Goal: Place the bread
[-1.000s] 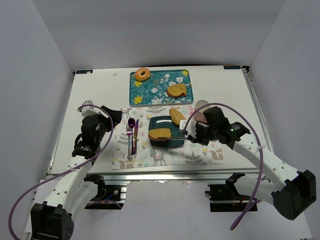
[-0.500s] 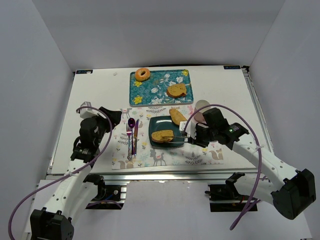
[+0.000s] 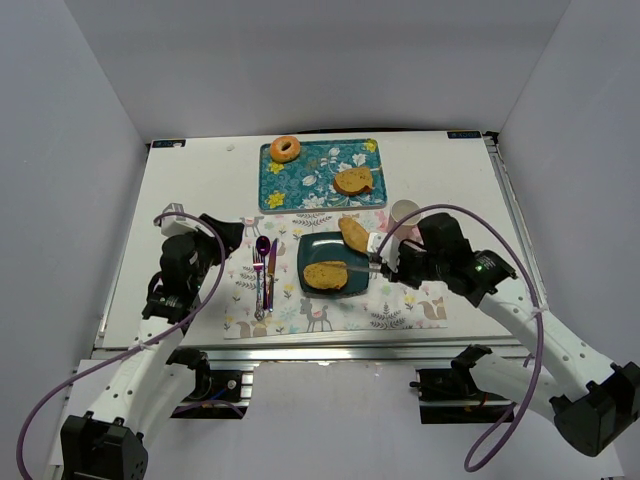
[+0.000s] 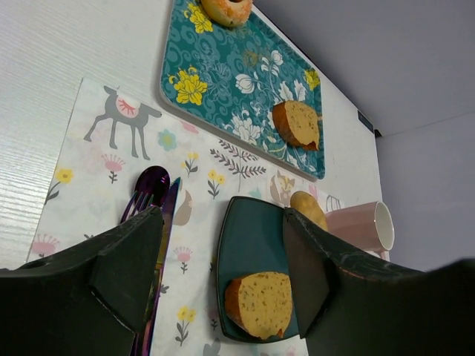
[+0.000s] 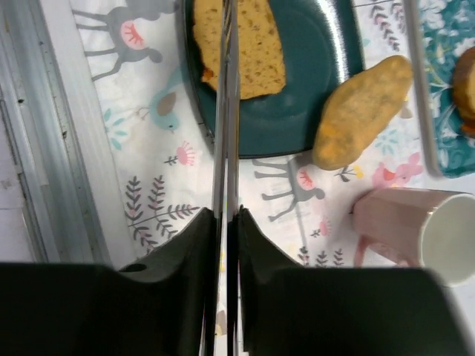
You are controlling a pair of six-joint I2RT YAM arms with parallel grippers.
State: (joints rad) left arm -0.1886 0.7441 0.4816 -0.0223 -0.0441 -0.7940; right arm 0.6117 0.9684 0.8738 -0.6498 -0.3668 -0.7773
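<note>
From above, the bread [image 3: 326, 275] lies on the plate [image 3: 312, 246], my right gripper [image 3: 385, 265] pinching tongs [image 3: 360, 267] that reach it; left wrist, my left gripper [image 4: 219, 256] spread wide; right wrist, tongs crossing the slice

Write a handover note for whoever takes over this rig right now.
Left claw: open, empty, left of the cutlery.
Right claw: shut on metal tongs, blades together, reaching over the bread slice.
The bread slice lies flat on the dark plate; a second piece sits at its far corner, partly off.
Done: slice on plate.
Left: probably draw the tongs clear; the second piece may need placing.
</note>
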